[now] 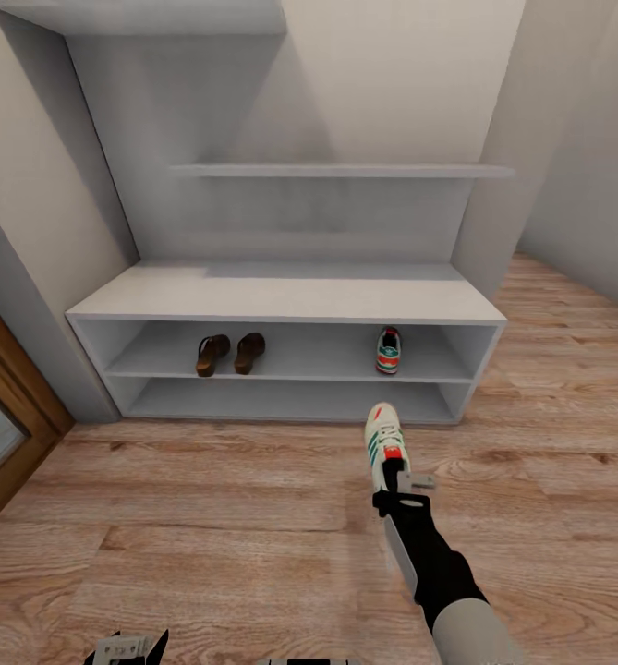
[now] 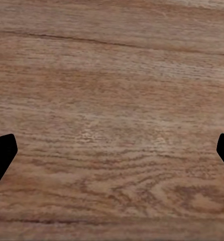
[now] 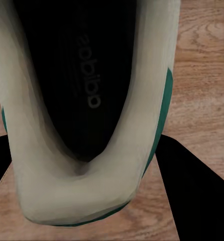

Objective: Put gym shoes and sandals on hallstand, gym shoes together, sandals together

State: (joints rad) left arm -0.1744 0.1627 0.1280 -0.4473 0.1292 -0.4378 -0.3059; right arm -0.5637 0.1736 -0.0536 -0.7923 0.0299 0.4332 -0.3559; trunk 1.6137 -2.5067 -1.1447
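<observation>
One gym shoe (image 1: pixel 383 441) hangs toe-forward over the corridor floor (image 1: pixel 207 517) in front of the hallstand (image 1: pixel 285 297), with my right gripper (image 1: pixel 393 477) shut on its heel. In the right wrist view the shoe's dark inside (image 3: pixel 82 75) sits between the black fingers (image 3: pixel 192 196). The other gym shoe (image 1: pixel 388 350) stands at the right end of the hallstand's upper open shelf. The two sandals (image 1: pixel 230 354) lie side by side at the left of that shelf. My left gripper (image 1: pixel 128 648) is low at the near left, open over bare floor (image 2: pixel 112 100).
The hallstand fills an alcove between grey walls, with two stepped wall shelves (image 1: pixel 341 171) above the bench. A wooden door frame (image 1: pixel 8 406) stands at the left. Open plank floor stretches to the right of the hallstand and in front of it.
</observation>
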